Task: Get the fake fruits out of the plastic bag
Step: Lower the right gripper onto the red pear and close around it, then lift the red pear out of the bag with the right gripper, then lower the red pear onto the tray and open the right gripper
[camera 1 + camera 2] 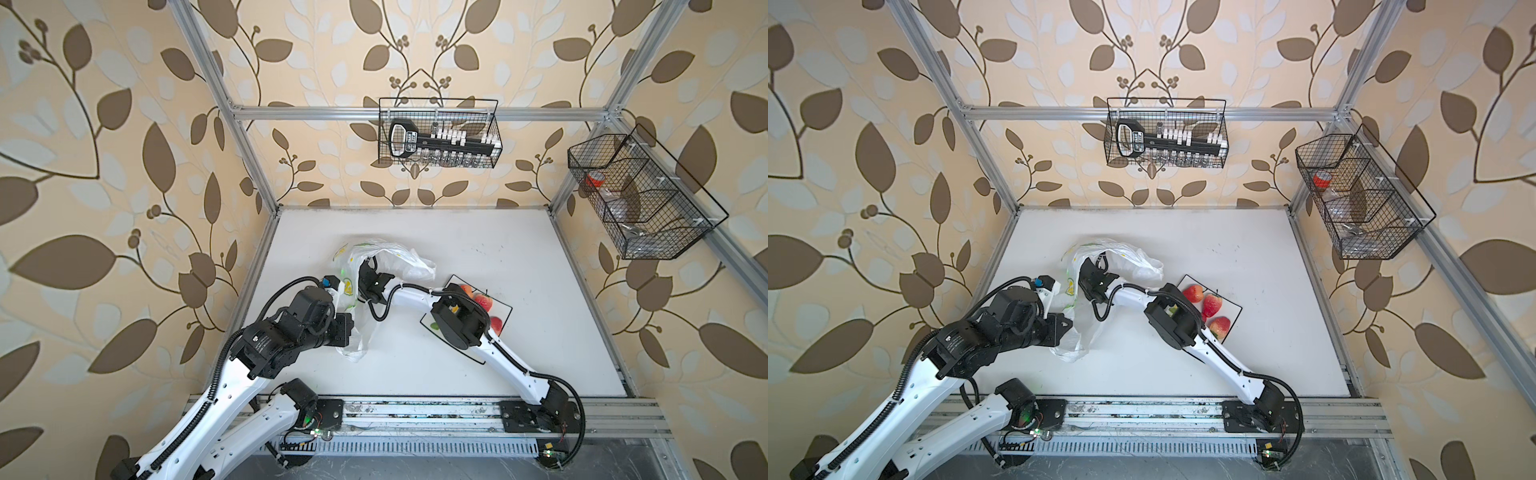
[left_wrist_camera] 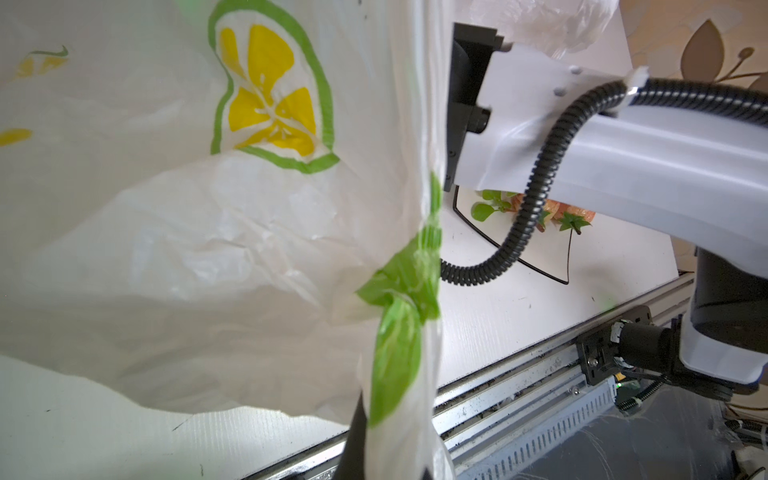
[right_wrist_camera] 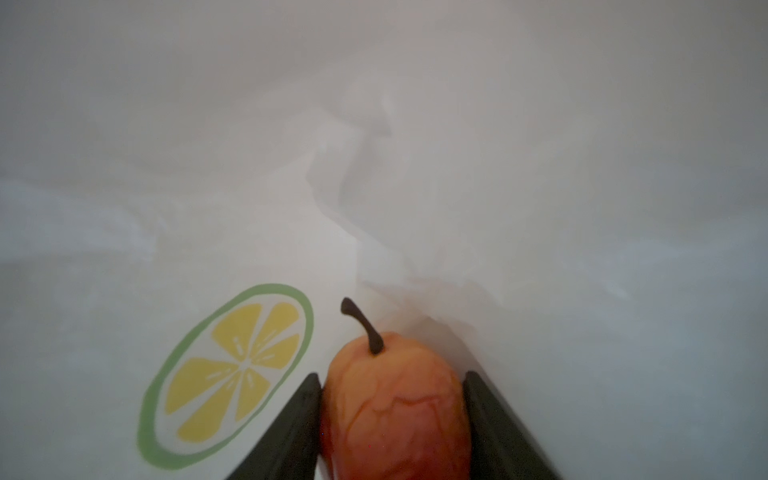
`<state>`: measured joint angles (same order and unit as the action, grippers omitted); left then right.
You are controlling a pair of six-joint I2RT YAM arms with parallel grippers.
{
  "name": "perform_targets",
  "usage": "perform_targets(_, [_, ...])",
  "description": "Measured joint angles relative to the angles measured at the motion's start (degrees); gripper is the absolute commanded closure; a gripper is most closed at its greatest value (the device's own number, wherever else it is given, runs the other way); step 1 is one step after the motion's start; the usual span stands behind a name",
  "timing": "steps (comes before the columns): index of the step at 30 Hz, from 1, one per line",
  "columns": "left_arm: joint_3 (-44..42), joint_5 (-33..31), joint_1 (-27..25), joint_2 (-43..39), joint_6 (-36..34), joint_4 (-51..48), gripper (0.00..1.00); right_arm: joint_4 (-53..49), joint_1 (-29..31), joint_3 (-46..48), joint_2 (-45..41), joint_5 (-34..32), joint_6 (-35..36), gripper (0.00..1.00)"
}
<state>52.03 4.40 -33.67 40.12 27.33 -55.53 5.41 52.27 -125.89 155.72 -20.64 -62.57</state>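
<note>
The left pincer (image 2: 374, 449) is clamped together on a twisted strip of the plastic bag (image 1: 395, 262), lifting that edge off the surface (image 1: 519, 257). My reading is that this holds the mouth open so the other arm can reach inside. The bag sits a little left of centre in both top views, and the right arm's forward end is hidden inside its opening.

The right wrist view shows the right pincer (image 3: 391, 376) inside the bag, both jaws pressed against the sides of an orange-red fruit (image 3: 395, 411) (its dark stem points away from the camera). It sits low in the middle of that frame, beside a printed lemon slice. The grip looks set, so lifting the fruit out seems the step in hand.

Right of the bag, partly under the right arm, lies the square plate (image 1: 1232, 311), apparently the drop-off place. Counted: one bag, one plate, two arms, three red fruits (image 1: 1212, 305) showing on the plate, a green sprig (image 2: 484, 211) there too, and one fruit inside the bag. The arm hides part of the plate, so more may lie there.
</note>
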Motion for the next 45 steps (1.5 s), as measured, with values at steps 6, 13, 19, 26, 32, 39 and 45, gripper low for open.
perform_targets(6, [-0.11, -2.47, 0.00, -0.81, 0.76, 0.07, 1.00, 5.44, 0.00, 9.33, -4.63, 1.55, 1.60, 0.56])
perform_targets(13, [-2.80, -4.66, 0.00, -2.54, 2.56, 2.32, 1.00, 10.27, 0.00, 23.52, -14.08, 4.07, 4.09, 0.57])
perform_targets(19, [-5.05, -4.92, 0.00, -2.51, 3.82, 4.79, 1.00, 14.01, 0.33, 33.35, -22.75, 6.54, 6.21, 0.57])
perform_targets(26, [-6.95, -4.98, 0.00, -2.51, 4.63, 7.65, 1.00, 17.03, 0.79, 44.04, -32.63, 9.11, 10.08, 0.57])
perform_targets(32, [-7.85, -5.84, 0.00, -2.21, 5.20, 9.60, 1.00, 17.51, 1.05, 53.07, -41.09, 11.37, 13.42, 0.57])
perform_targets(39, [-8.52, -6.34, 0.00, -1.51, 6.21, 11.89, 1.00, 16.55, 4.00, 65.35, -54.14, 12.04, 17.51, 0.57])
perform_targets(45, [-9.27, -6.29, 0.00, -1.25, 6.38, 13.38, 1.00, 13.25, 7.69, 75.82, -68.04, 9.77, 19.65, 0.57])
